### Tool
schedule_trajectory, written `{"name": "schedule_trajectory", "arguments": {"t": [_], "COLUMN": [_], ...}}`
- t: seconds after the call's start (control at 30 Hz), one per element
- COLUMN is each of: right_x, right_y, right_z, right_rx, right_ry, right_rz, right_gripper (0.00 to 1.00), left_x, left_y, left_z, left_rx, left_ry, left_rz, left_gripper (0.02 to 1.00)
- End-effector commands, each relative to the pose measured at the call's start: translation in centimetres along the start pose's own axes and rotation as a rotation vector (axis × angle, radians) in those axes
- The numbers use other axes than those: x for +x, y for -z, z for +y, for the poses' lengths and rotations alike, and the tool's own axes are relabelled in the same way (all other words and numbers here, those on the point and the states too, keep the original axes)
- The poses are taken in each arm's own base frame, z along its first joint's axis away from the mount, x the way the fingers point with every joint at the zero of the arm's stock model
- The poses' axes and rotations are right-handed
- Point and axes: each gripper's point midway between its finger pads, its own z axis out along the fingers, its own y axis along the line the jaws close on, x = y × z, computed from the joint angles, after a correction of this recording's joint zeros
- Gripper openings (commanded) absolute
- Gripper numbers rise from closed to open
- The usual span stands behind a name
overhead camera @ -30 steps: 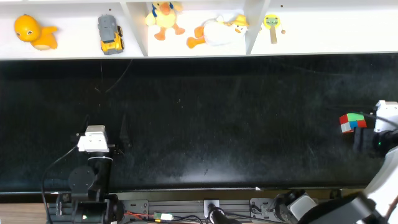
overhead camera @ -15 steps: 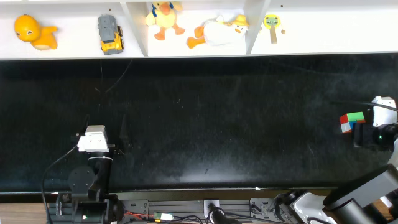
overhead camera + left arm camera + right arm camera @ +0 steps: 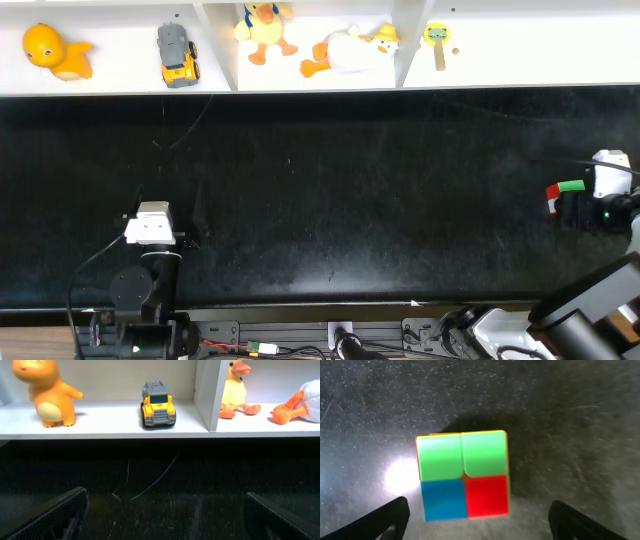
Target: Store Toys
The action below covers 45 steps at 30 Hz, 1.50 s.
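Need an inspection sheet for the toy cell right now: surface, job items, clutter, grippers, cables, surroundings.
Surface: black table, scuffed, dusty; thin curved mark near the shelf, thread or scratch, cannot tell.
Job's things: colour cube on the table at its right edge; the shelf holds an orange figure, toy truck, yellow duck, white duck, small green toy.
Clutter: nothing seen.
Grippers: left gripper open, empty, facing the shelf; right gripper open, fingers either side of the cube, apart from it.
Cables: cable from the left wrist camera down to the arm base.
Surroundings: mounting rail along the table's near edge.
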Motion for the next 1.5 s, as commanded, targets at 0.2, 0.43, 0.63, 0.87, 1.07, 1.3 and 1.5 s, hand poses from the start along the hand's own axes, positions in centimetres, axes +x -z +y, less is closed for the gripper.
{"name": "schedule_trajectory", "arguments": {"t": [0.2,0.43,0.63,0.87,1.07,1.3,1.5], "right_x": [-2.1,-2.9,-1.8,-1.3,-1.4,-1.0,-1.4], "right_y": [-1.0,-1.2,-1.5,-2.1,-2.2,-2.2,-2.2], "right_z": [1.0,1.8,1.7,1.8,1.4,1.2,1.2], "right_rx": [-0.043,-0.051,-0.033,-0.023,-0.004,0.008,0.015], "right_ry": [0.033,0.014,0.005,0.006,-0.023,-0.036,-0.053], "right_rz": [-0.031,-0.032,0.017,0.023,0.022,0.040,0.031], "right_gripper": [0.886,0.899,0.884,0.829,0.744,0.555,0.421], "left_x": [0.0,0.0,0.0,0.0,0.0,0.0,0.0], "left_y": [0.0,0.0,0.0,0.0,0.0,0.0,0.0], "left_z": [0.2,0.2,0.2,0.2,0.2,0.2,0.2], "left_rx": [-0.010,-0.010,-0.010,-0.010,-0.010,-0.010,-0.010], "left_ry": [-0.019,-0.019,-0.019,-0.019,-0.019,-0.019,-0.019], "left_rz": [-0.005,-0.005,-0.005,-0.005,-0.004,-0.005,-0.005], "left_gripper": [0.998,0.998,0.998,0.998,0.998,0.998,0.998]}}
